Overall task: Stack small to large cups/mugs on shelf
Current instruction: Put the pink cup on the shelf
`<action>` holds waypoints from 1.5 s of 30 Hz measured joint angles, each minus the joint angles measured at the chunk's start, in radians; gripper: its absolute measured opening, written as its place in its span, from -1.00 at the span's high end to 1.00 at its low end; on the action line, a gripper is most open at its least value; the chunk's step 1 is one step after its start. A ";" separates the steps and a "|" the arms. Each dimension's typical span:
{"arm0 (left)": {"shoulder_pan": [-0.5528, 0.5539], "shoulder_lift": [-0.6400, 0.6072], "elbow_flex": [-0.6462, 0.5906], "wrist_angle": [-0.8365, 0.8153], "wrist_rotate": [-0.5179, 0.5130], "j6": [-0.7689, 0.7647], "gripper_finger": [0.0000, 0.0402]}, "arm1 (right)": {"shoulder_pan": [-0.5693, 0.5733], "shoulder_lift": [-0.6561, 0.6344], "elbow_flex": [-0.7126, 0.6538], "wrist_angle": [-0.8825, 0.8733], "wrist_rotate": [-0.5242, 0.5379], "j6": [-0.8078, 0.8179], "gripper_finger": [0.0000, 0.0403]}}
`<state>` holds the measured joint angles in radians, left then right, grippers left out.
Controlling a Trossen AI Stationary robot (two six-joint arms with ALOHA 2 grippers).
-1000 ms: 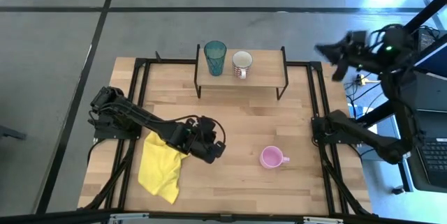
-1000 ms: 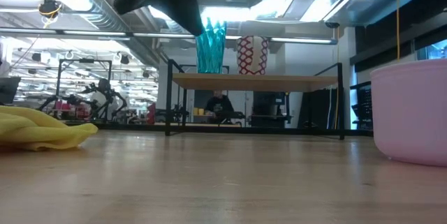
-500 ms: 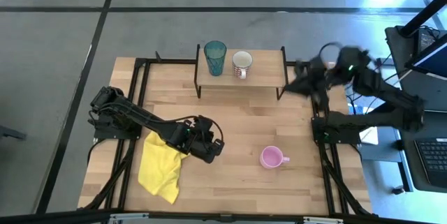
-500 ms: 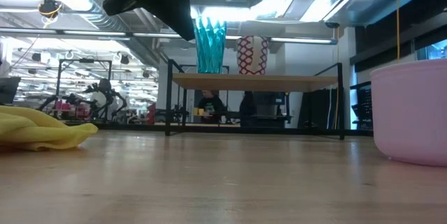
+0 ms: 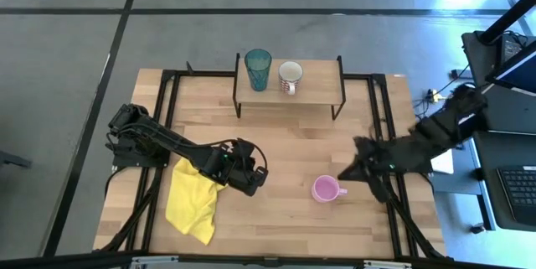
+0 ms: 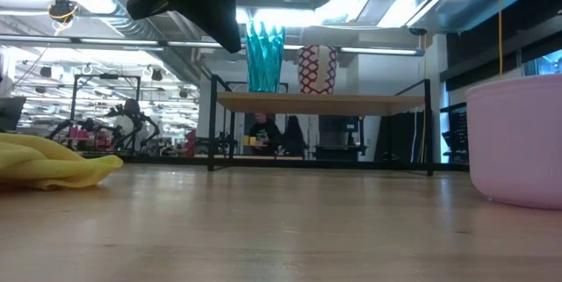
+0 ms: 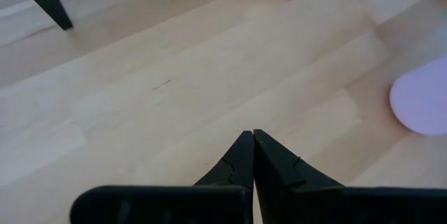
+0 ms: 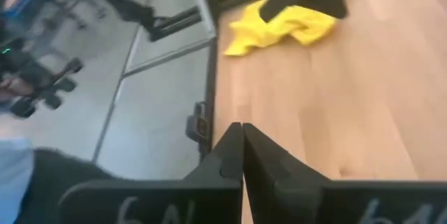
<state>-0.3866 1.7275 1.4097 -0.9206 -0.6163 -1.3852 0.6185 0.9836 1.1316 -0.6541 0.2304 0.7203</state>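
My right claw (image 5: 346,171), fingers pressed together, has swung down from the right side of the shelf (image 5: 289,94) to near the pink mug (image 5: 325,189), still high above the table. Arriving closed, I judge it may knock the mug away. My left claw (image 5: 258,174), likewise pressed together, waits by the yellow cloth (image 5: 193,199).

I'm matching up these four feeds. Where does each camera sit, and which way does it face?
High: overhead, straight down; both arms, shelf, pink mug.
Low: tabletop height, level toward the shelf; one arm overhead.
Left wrist: on the left arm, down at bare wood; left gripper shut.
Right wrist: on the right arm, facing the yellow cloth; right gripper shut.
Shared: high and low both show the teal tumbler.
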 joint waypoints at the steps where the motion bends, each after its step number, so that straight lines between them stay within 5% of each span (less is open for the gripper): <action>1: 0.000 0.000 0.000 -0.003 0.000 0.003 1.00 | 0.054 0.000 0.014 -0.035 0.075 0.042 0.99; 7: 0.000 0.000 0.000 -0.009 0.006 0.020 1.00 | 0.278 0.071 0.182 -0.400 0.406 0.282 0.99; 13: 0.000 0.000 0.000 -0.008 0.043 0.060 1.00 | 0.275 0.200 0.453 -0.928 0.302 0.511 0.99; 19: 0.000 0.000 0.000 -0.010 0.053 0.068 1.00 | 0.239 0.243 0.548 -0.918 0.149 0.517 0.99; 26: 0.000 0.000 0.000 -0.004 0.058 0.086 1.00 | 0.208 0.304 0.500 -0.919 -0.173 0.623 0.98; 37: -0.009 0.000 0.000 -0.007 0.111 0.115 1.00 | 0.027 0.511 0.489 -0.893 -0.180 0.407 0.95; 45: -0.047 0.000 0.000 -0.033 0.111 0.115 1.00 | -0.089 0.542 0.491 -0.794 -0.172 0.305 0.38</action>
<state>-0.4340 1.7275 1.4097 -0.9538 -0.5049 -1.2701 0.5300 1.5261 1.6222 -1.4480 0.0580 1.0248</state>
